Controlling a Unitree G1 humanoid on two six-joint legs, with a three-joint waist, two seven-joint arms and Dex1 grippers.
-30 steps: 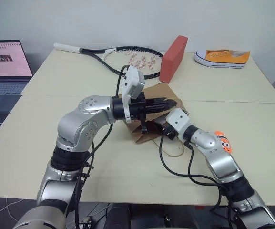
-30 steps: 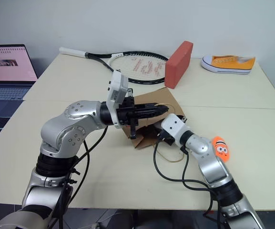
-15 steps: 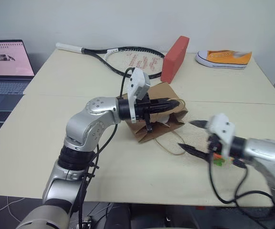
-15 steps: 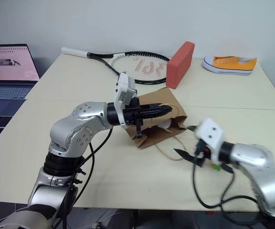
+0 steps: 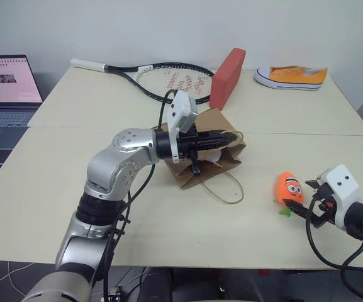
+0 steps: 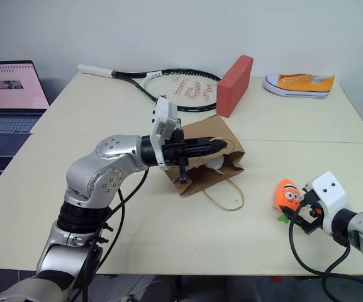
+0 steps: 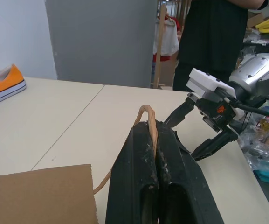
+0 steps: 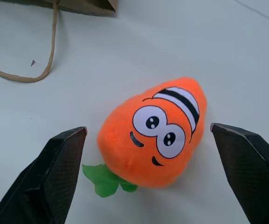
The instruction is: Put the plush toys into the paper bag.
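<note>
Nearest you, your right gripper (image 8: 148,172) hovers with its two fingers spread wide, and the carrot plush (image 8: 155,133) lies on the table (image 5: 61,182) just ahead of them, framed between the tips but not touched; its green tuft points back toward the gripper. In the head views that toy sits near the table's right front, well apart from the paper bag (image 6: 197,157).

Farther in, at mid-table, your left gripper (image 7: 154,140) is clamped shut on one cord handle (image 7: 146,114) of the bag, lifting its mouth open toward the right. The other handle (image 5: 228,192) trails loose on the tabletop. A white egg plush (image 6: 214,163) shows just inside the bag's mouth.

So you have two plush toys, one bag, two handles.

Beyond the bag lie one red block (image 5: 227,77), one tennis racket (image 5: 162,75) and one orange sneaker (image 5: 291,77); a laptop (image 5: 8,85) stands far left.
</note>
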